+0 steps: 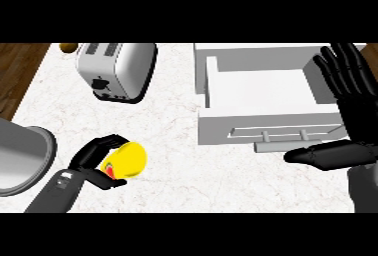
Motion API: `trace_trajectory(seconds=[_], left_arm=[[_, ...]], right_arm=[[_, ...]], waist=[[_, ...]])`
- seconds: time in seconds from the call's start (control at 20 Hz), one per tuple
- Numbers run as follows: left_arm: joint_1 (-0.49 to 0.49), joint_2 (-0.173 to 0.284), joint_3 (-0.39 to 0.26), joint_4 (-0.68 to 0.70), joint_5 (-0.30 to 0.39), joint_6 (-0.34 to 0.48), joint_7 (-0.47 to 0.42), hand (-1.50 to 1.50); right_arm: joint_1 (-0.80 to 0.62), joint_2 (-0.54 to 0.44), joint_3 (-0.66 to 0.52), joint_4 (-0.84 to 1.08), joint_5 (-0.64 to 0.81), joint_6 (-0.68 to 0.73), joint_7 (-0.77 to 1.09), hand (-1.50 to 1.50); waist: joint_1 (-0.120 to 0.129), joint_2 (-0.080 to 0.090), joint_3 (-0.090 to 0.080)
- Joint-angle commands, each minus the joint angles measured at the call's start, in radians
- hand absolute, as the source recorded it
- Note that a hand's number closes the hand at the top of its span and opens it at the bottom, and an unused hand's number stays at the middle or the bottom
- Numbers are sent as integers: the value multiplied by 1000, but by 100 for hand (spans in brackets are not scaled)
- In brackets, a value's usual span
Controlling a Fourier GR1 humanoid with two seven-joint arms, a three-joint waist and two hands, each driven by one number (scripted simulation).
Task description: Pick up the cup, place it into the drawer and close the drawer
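head view showed your left hand (94,159) curled round the yellow cup (127,160) low on the counter (173,125), right hand (347,100) open beside the open drawer (258,82), whose near wall could have caught the cup in the carry.

The left robot hand (94,159) has its fingers curled round a yellow cup (127,160), tipped on its side low over the white marble table (173,165). The white drawer (262,100) stands pulled open, and the right robot hand (345,80) is spread flat beside it. A silver toaster (117,70) sits at the back, a grey pot (22,157) at the left edge
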Motion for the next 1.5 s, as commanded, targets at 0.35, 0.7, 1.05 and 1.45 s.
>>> trace_trajectory(seconds=[0.35, 0.7, 1.05, 1.45], left_arm=[[-20, -81, 24, -61, 72, -115, -261, 150], [-38, -154, 326, -68, 303, 360, -184, 150], [-169, -192, 268, -190, 264, 414, -52, 150], [-268, -281, 160, -477, 268, 501, 275, 150]], right_arm=[[-9, -9, -18, 11, -7, -1, 10, -150], [1, -9, -26, -8, 4, -18, 19, -150], [-8, -13, -23, 31, 29, -9, -6, -150], [36, 15, -21, -1, 37, -27, -25, -150]], waist=[[10, -2, -3], [30, -11, 0], [36, -13, 2], [40, -18, 3]])
